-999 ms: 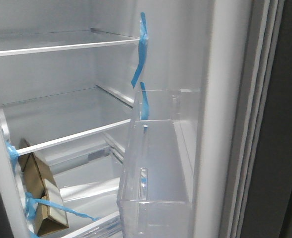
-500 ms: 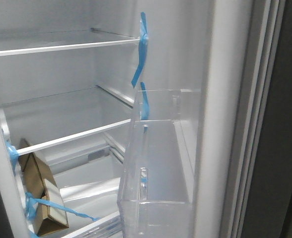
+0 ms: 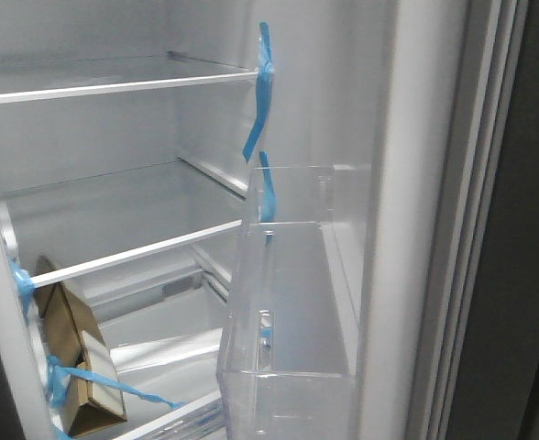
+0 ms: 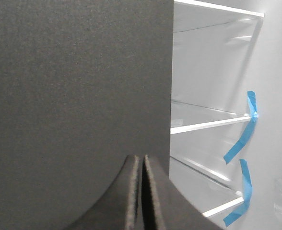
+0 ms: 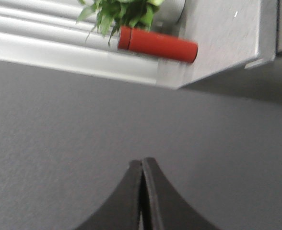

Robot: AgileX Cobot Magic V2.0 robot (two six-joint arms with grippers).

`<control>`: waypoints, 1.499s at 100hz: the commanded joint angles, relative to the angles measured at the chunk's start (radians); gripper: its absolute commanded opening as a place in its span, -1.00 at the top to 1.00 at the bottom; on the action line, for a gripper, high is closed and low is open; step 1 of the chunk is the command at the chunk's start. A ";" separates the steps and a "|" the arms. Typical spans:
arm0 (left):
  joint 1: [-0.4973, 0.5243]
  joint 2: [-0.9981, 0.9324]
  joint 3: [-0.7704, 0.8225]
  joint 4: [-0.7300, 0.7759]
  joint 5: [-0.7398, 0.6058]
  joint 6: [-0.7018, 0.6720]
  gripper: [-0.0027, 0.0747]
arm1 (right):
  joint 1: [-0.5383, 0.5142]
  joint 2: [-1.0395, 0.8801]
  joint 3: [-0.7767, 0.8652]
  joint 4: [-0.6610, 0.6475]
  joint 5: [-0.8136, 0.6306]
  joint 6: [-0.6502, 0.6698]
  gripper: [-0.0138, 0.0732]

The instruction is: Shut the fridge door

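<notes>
The fridge door [image 3: 407, 229] stands open at the right of the front view. Its inside is white and carries a clear plastic bin [image 3: 288, 302] with blue tape [image 3: 266, 188]; its matte dark grey outside [image 3: 522, 275] shows at the far right. No gripper shows in the front view. My right gripper [image 5: 142, 162] is shut and empty, with its tips close to a broad matte dark grey surface [image 5: 59, 124]; I cannot tell if they touch it. My left gripper [image 4: 144, 158] is shut and empty, close to another plain dark grey panel [image 4: 74, 81] beside the open fridge.
Inside the fridge are glass shelves [image 3: 132, 252] with blue tape [image 3: 260, 92] and a brown cardboard box [image 3: 72, 362] taped at the lower left. Past the dark surface, the right wrist view shows a red cylinder [image 5: 158, 44], a green plant [image 5: 124, 12] and a light cabinet [image 5: 222, 38].
The dark grey outside of the door now fills slightly more of the bottom right corner of the front view, where a lighter patch still shows. Nothing else has visibly moved.
</notes>
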 commanded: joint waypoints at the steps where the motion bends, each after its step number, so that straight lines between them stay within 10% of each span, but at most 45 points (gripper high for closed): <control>1: -0.008 -0.011 0.035 -0.004 -0.073 -0.004 0.98 | -0.005 0.004 -0.061 0.022 0.088 0.004 0.79; 52: -0.008 -0.011 0.035 -0.004 -0.073 -0.004 0.98 | 0.016 0.144 -0.187 0.122 0.417 0.004 0.79; 108: -0.008 -0.011 0.035 -0.004 -0.073 -0.004 0.98 | 0.337 0.434 -0.492 0.028 0.153 0.004 0.79; 150: -0.008 -0.011 0.035 -0.004 -0.073 -0.004 0.98 | 0.478 0.687 -0.817 -0.409 -0.022 0.004 0.79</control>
